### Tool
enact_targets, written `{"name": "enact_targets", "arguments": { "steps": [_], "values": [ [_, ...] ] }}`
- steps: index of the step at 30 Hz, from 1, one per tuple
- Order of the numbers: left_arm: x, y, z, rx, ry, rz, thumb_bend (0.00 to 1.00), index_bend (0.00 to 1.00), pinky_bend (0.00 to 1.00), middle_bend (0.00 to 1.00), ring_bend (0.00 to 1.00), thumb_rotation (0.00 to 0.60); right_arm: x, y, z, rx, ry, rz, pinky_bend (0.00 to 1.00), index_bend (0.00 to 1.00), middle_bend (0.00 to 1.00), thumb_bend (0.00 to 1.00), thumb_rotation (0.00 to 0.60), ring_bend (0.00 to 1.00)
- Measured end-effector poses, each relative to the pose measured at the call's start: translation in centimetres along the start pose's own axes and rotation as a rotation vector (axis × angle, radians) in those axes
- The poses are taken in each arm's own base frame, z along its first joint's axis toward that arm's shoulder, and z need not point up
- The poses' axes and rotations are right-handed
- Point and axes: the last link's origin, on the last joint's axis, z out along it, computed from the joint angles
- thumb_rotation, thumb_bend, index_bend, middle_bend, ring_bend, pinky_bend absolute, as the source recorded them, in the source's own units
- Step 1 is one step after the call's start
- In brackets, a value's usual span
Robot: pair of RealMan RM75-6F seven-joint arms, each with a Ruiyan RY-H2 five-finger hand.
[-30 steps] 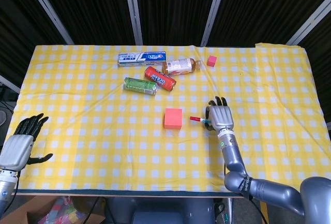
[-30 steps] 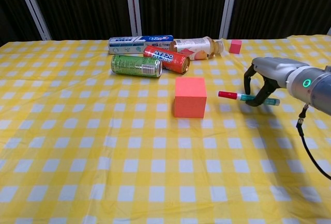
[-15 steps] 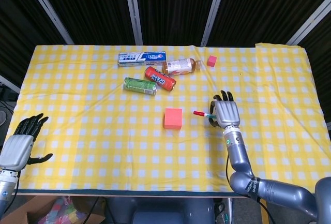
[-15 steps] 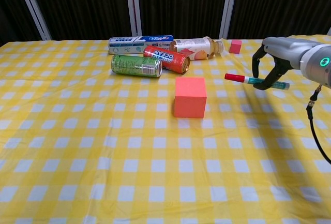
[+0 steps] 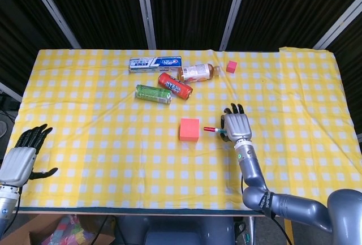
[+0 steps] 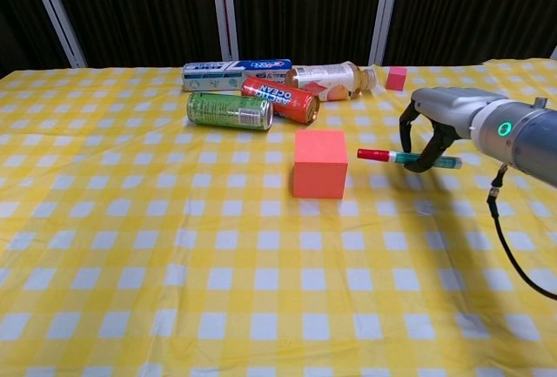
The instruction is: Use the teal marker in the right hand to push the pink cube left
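A large salmon-pink cube (image 5: 189, 129) (image 6: 319, 163) sits mid-table on the yellow checked cloth. Just right of it, my right hand (image 5: 238, 127) (image 6: 438, 112) holds a teal marker (image 5: 219, 130) (image 6: 407, 159) level, its red cap pointing left at the cube's right face. A small gap shows between the cap and the cube. A small pink cube (image 5: 231, 67) (image 6: 396, 78) stands at the back right. My left hand (image 5: 21, 158) hovers open off the table's near left corner, seen only in the head view.
Behind the large cube lie a green can (image 5: 153, 94) (image 6: 230, 111), a red can (image 5: 175, 85) (image 6: 280, 99), a bottle on its side (image 5: 198, 72) (image 6: 331, 77) and a toothpaste box (image 5: 155, 63) (image 6: 235, 72). Bare cloth lies left of the cube.
My right hand first lifted the marker up and to the right, then came back down and left, bringing the red cap nearer the large cube. The cube and left hand stayed put.
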Motion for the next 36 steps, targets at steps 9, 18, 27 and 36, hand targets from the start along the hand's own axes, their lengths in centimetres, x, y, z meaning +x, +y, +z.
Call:
{"name": "enact_targets", "arguments": {
  "steps": [9,18,27,36],
  "values": [
    [0.1,0.0,0.0,-0.001,-0.008,-0.023,0.00,0.00,0.00,0.00,0.00,0.600,-0.7,-3.0,1.2,0.026,-0.012,-0.008,0.00,0.65,0.24,0.46,0.600,0.00],
    [0.3,-0.1,0.1,-0.005,-0.009,-0.036,0.00,0.00,0.00,0.00,0.00,0.600,-1.8,-6.3,1.1,0.074,-0.023,-0.021,0.00,0.65,0.24,0.46,0.600,0.00],
    [0.3,-0.1,0.1,-0.001,-0.008,-0.032,0.00,0.00,0.00,0.00,0.00,0.600,-1.2,-6.4,0.6,0.069,-0.005,-0.024,0.00,0.65,0.24,0.46,0.600,0.00],
    [0.2,0.1,0.1,-0.005,-0.006,-0.026,0.00,0.00,0.00,0.00,0.00,0.600,-1.5,-4.8,-0.5,0.053,-0.013,-0.039,0.00,0.65,0.24,0.46,0.600,0.00]
  ]
}}
